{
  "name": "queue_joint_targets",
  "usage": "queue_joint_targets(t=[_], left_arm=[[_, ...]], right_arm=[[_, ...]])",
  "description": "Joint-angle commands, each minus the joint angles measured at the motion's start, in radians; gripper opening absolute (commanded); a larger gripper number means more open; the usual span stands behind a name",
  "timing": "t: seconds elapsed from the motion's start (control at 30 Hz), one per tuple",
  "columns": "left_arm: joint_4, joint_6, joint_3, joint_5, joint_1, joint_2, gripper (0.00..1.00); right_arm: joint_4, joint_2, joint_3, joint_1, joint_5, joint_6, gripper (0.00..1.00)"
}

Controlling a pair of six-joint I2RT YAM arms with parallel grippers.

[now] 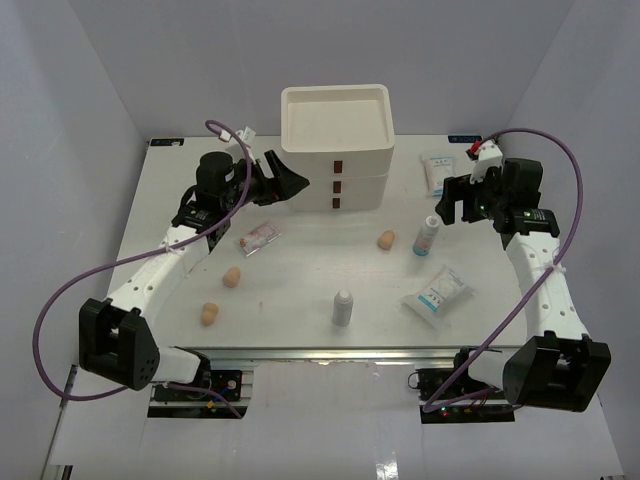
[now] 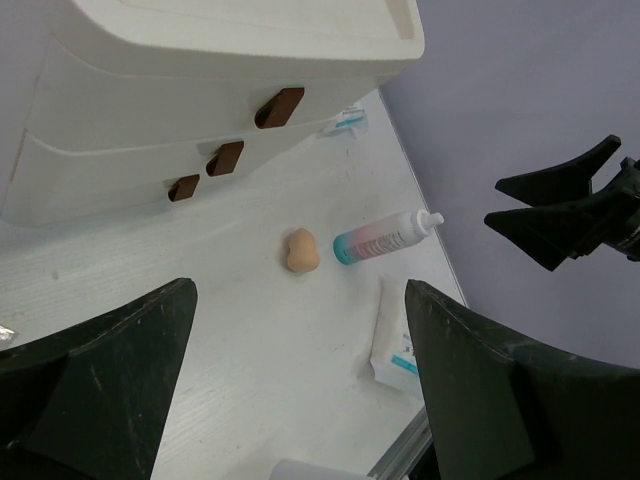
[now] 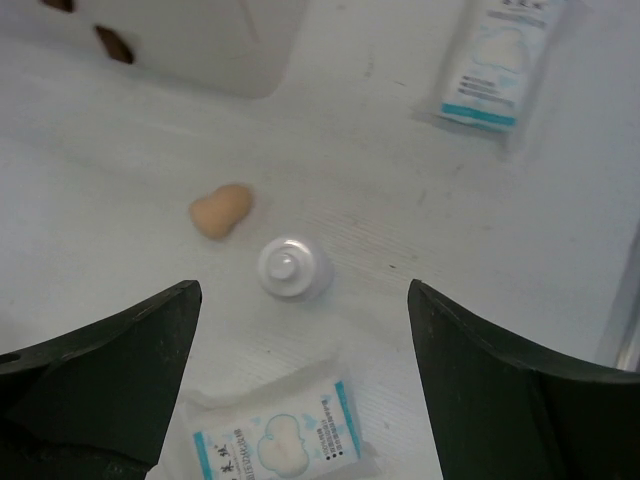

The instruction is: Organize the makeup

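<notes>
Three tan sponges lie on the table (image 1: pixel 300 290): one right of centre (image 1: pixel 386 240), two at the left (image 1: pixel 231 277) (image 1: pixel 209 314). One white bottle with a teal base (image 1: pixel 427 236) stands at the right, another (image 1: pixel 343 307) near the front. White-blue sachets lie front right (image 1: pixel 437 293) and back right (image 1: pixel 437 170). A clear packet with pink contents (image 1: pixel 258 238) lies at the left. My left gripper (image 1: pixel 293 183) is open and empty beside the drawer box. My right gripper (image 1: pixel 455 212) is open and empty above the teal-based bottle (image 3: pixel 293 268), with a sponge (image 3: pixel 221 210) and a sachet (image 3: pixel 275 440) nearby.
The white three-drawer box (image 1: pixel 335 140) with red-brown handles stands at the back centre, its top tray open. The left wrist view shows its drawers (image 2: pixel 200 60), a sponge (image 2: pixel 301 250), the teal-based bottle (image 2: pixel 385 238) and a sachet (image 2: pixel 395 345). Grey walls enclose the table.
</notes>
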Motion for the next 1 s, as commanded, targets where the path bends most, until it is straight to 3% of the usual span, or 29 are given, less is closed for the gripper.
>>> queue_joint_targets(t=[0.0,0.17,0.3,0.73,0.97], left_arm=[[-0.023,0.023,0.068,-0.098,-0.058,0.039,0.88],[-0.023,0.008,0.131,-0.25,-0.138,0.1,0.84],[-0.08,0.027,0.222,-0.362,-0.186,0.187,0.83],[-0.163,0.117,0.529,-0.668,-0.314,0.494,0.76],[-0.196,0.133,0.625,-0.826,-0.372,0.568,0.76]], right_arm=[[-0.065,0.04,0.105,0.01,-0.408,-0.224,0.9],[-0.056,0.106,0.165,0.008,-0.5,-0.157,0.9],[-0.012,0.146,0.191,0.001,-0.672,-0.108,0.9],[0.078,0.224,0.21,-0.027,-0.688,-0.004,0.92],[0.1,0.223,0.192,-0.046,-0.699,0.023,0.92]])
